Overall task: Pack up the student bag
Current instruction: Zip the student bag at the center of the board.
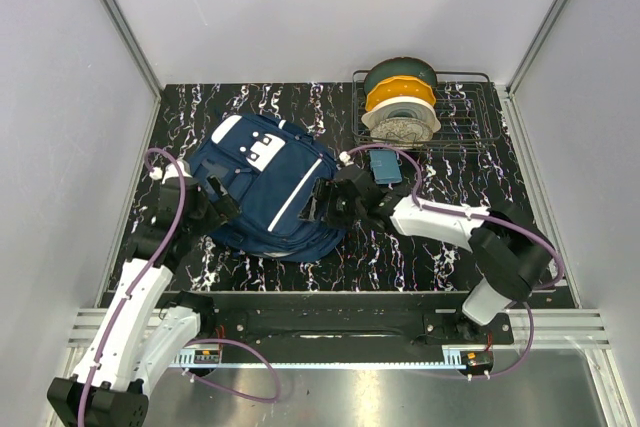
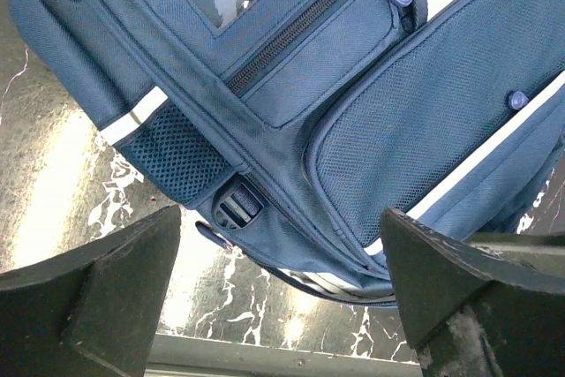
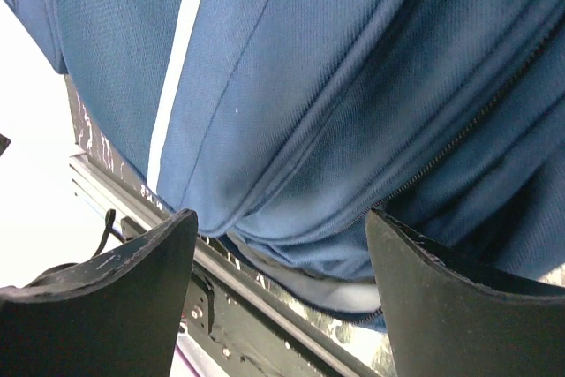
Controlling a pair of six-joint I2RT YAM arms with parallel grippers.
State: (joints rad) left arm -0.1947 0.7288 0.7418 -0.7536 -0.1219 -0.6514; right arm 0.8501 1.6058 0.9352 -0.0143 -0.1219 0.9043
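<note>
The student bag [image 1: 265, 182], a navy backpack with white stripe trim and a white patch near its top, lies flat on the dark marbled table left of centre. My left gripper [image 1: 215, 202] sits at the bag's left edge. In the left wrist view it [image 2: 278, 258] is open, and the bag's mesh pocket, zipper and buckle [image 2: 237, 207] lie just beyond the fingers. My right gripper [image 1: 325, 202] is at the bag's right edge. In the right wrist view it [image 3: 281, 245] is open, with the bag's [image 3: 291, 103] zipped rim showing in the gap.
A wire rack [image 1: 470, 122] at the back right holds green, orange and white dishes. A small teal box [image 1: 385, 167] lies in front of it, just behind my right arm. White walls enclose the table, and a metal rail [image 1: 330, 302] runs along its near edge.
</note>
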